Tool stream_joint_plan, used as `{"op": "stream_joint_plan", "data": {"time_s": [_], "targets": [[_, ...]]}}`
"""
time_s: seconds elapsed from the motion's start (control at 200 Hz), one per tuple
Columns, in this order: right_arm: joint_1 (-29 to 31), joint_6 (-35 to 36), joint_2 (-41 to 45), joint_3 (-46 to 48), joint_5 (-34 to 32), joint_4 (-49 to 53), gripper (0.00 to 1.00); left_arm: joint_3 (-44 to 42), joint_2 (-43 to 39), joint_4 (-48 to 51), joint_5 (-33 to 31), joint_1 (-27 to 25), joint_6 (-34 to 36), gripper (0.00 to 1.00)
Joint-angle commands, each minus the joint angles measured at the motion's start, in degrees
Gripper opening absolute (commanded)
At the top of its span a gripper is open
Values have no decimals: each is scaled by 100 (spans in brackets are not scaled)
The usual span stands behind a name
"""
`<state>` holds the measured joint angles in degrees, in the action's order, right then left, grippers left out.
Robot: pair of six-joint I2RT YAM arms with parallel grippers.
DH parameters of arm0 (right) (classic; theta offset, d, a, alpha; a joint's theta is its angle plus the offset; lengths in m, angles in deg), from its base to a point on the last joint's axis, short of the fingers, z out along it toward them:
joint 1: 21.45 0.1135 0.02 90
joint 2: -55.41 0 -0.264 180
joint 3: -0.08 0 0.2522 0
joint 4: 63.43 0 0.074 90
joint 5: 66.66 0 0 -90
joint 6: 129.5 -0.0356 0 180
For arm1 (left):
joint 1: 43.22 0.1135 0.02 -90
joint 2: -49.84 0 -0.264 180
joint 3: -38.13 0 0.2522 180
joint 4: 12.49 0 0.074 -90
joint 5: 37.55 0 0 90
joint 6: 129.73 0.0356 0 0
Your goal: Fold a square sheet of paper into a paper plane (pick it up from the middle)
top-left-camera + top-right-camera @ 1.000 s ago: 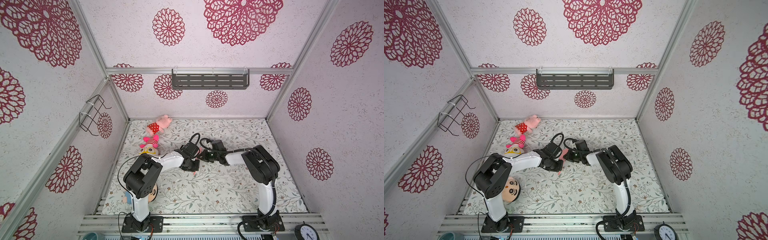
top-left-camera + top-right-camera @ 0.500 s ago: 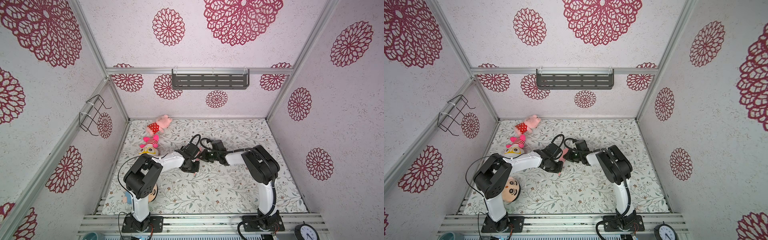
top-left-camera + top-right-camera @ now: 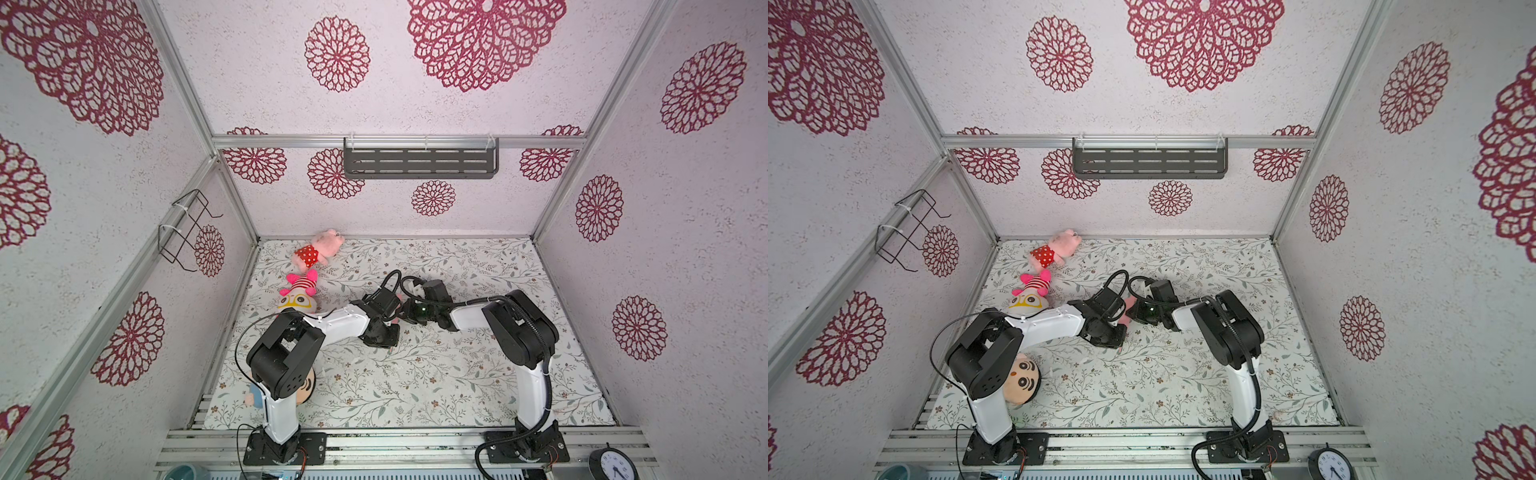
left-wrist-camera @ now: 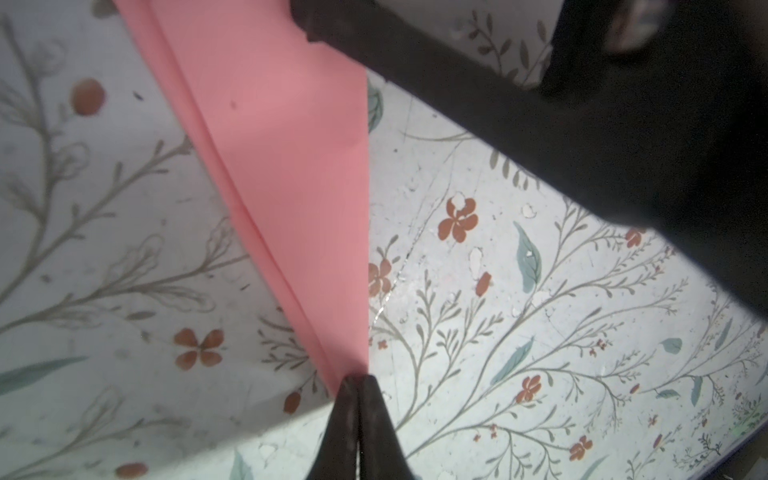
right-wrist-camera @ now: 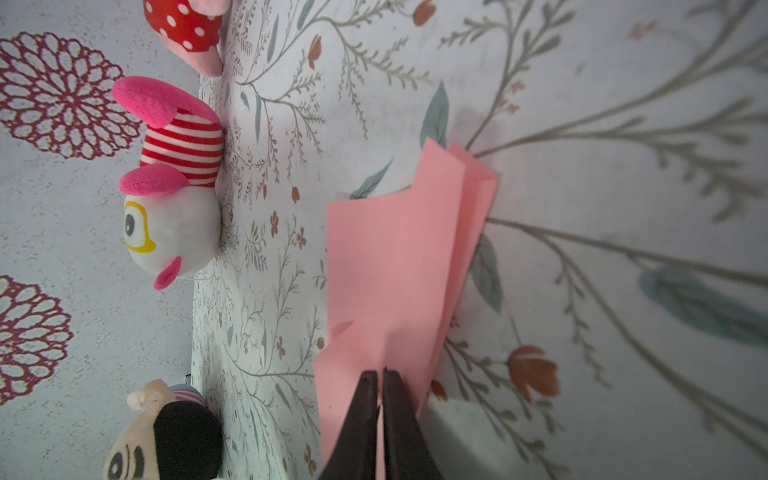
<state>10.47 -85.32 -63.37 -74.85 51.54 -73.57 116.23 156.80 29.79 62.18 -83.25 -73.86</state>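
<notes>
Two grippers meet over the middle of the floral mat (image 3: 415, 374), both pinching the folded pink paper.

The left gripper (image 4: 358, 380) has its jaws pressed together on the pointed tip of the paper plane (image 4: 286, 145). The right gripper (image 5: 380, 374) is clamped on the layered tail end (image 5: 395, 266). In both top views only a sliver of pink shows between the wrists (image 3: 1128, 309). Plush toys (image 5: 174, 208) lie in a loose row along the left wall.
</notes>
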Motion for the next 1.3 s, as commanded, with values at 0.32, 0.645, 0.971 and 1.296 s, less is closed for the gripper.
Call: {"op": "stream_joint_plan", "data": {"time_s": [0.32, 0.645, 0.971, 1.296], "targets": [[-17, -93, -352, 219, -694, 698, 11, -161, -120, 343, -185, -241, -44, 5], [-12, -266, -167, 447, -740, 453, 11, -377, -841, 134, -57, -78, -100, 5], [-11, -418, -180, 474, -696, 281, 11, -63, -493, -744, 345, 415, -74, 7], [-10, -589, -230, 435, -606, 198, 11, 396, 289, -738, 197, 417, 98, 3]]}}
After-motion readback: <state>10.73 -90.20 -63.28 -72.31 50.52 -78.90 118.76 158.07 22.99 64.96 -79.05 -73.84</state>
